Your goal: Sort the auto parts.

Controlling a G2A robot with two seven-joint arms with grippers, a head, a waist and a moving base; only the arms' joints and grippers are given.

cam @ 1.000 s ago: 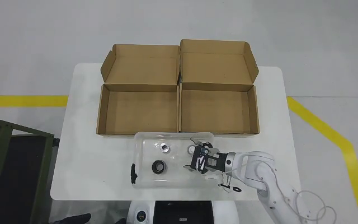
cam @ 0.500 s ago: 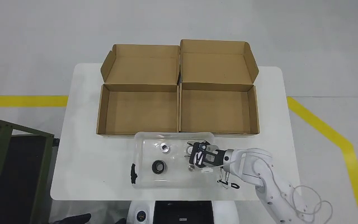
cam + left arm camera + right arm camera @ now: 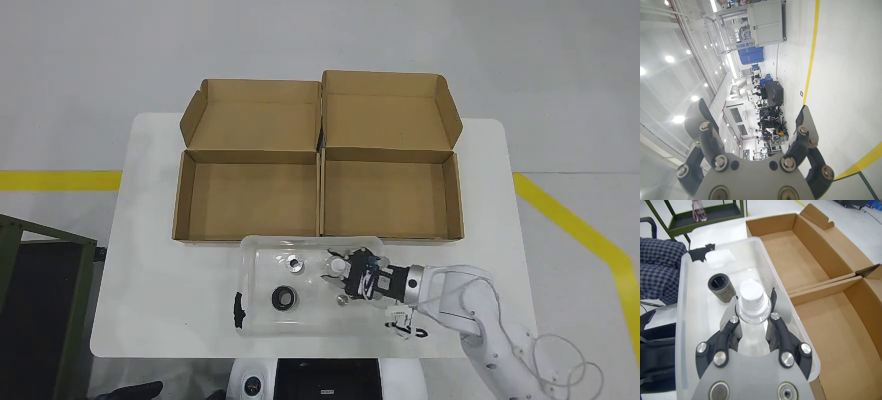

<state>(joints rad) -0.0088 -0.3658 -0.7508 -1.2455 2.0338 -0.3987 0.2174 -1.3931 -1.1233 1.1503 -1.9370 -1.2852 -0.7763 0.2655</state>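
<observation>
Right gripper (image 3: 754, 298) clamped on the white part (image 3: 751, 291), above the clear bin (image 3: 770, 262).
My fingers pinch the part by its shiny round collar; can't tell if it's off the bin floor. Left gripper (image 3: 752, 105) is spread wide, holding nothing, pointed away from the table. Risks, my read: the contact is fingertips on a curved, slick collar, so the part could squirt out or tip on the lift. One finger sits close to the bin wall, so a dip on the way out may snag the rim and drag the bin. The dark sleeve (image 3: 721, 289) stands near; a sideways swing would knock it. Two cardboard boxes (image 3: 248, 200) wait just behind the bin.
</observation>
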